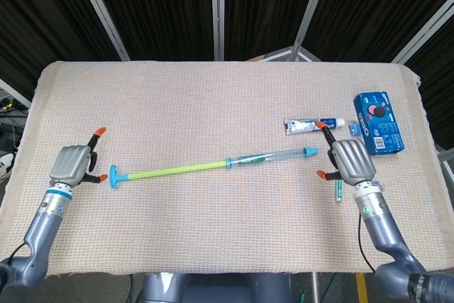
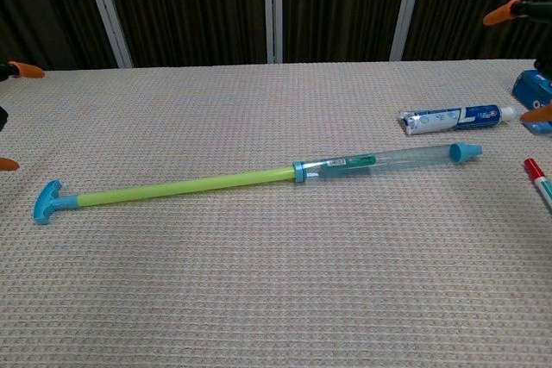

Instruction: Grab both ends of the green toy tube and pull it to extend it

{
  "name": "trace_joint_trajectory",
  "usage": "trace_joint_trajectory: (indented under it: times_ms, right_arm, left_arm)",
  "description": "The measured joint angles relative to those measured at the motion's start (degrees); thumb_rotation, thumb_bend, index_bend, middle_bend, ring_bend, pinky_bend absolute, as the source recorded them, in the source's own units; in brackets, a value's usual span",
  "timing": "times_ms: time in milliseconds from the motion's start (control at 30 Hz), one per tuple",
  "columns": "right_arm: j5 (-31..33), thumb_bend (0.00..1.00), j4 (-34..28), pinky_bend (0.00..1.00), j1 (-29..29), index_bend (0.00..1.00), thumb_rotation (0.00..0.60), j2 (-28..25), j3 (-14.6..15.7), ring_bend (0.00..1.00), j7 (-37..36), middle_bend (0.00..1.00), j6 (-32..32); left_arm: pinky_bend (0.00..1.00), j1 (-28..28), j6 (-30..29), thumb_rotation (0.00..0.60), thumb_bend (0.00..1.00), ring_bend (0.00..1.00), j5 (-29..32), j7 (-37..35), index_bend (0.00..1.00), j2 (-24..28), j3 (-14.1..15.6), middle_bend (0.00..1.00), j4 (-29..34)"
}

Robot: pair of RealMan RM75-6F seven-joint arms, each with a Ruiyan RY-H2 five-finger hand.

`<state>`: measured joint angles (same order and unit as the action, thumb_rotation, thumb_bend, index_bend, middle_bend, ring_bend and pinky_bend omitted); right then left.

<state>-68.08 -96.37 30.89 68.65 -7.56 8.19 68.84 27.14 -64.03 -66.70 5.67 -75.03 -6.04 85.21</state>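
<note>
My left hand [image 1: 73, 164] sits near the left edge of the table [image 1: 213, 97]. Its fingers are spread apart and it holds nothing. It is just beside the blue handle end of the green toy tube [image 1: 213, 165], but not touching it.

My right hand [image 1: 350, 161] is on the right side of the table. Its fingers are apart too, and it holds nothing. The blue cap end of the tube is just to its left, with a small gap between them.

The tube lies flat on the table between my two hands. It is pulled out long. The thin green rod is on the left part and the clear part is on the right part. In the chest view I see only the orange fingertips of each hand at the edges.

A toothpaste tube [image 1: 312, 125] lies just behind the clear end. A blue cookie box [image 1: 378, 122] is further right. A pen [image 2: 539, 180] with a red cap lies by my right hand.
</note>
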Motion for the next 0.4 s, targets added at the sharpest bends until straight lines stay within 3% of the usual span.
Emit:
trace_joint_trajectory:
  times_ms: [33,100,167,233,400]
  right_arm:
    - [-1.58,0.00,-0.06,0.51,-0.91,0.00,0.600,-0.56,0.35,0.44,-1.25,0.42,1.28]
    - [-5.17,0.00,0.13,0.20,-3.04,0.00,0.600,-1.73,1.23,0.15,-4.11,0.16,4.48]
    - [-8.09,0.00,0.68,0.05,-4.91,0.00,0.600,-2.65,2.08,0.03,-6.16,0.03,7.33]
    - [-11.08,0.00,1.81,0.00,-7.03,0.00,0.600,-3.65,3.13,0.00,-7.24,0.00,10.71]
    - [-16.81,0.00,5.94,0.00,-12.29,0.00,0.600,-5.07,5.28,0.00,-7.45,0.00,19.45]
  left_arm:
    - [0.34,-0.68,-1.27,0.600,0.01,0.23,-1.03,-0.39,0.00,0.69,0.13,0.19,0.70]
    - [0.11,-2.32,-4.17,0.600,0.00,0.04,-3.26,-1.14,0.00,2.10,0.59,0.02,2.06]
    - [0.01,-3.87,-6.65,0.600,0.00,0.00,-5.03,-1.64,0.00,3.33,1.18,0.00,3.26]
    - [0.00,-5.82,-9.65,0.600,0.00,0.00,-6.68,-2.07,0.00,4.83,2.11,0.00,4.83]
    - [0.00,-11.02,-17.76,0.600,0.00,0.00,-11.85,-1.94,0.00,7.71,4.71,0.00,7.89]
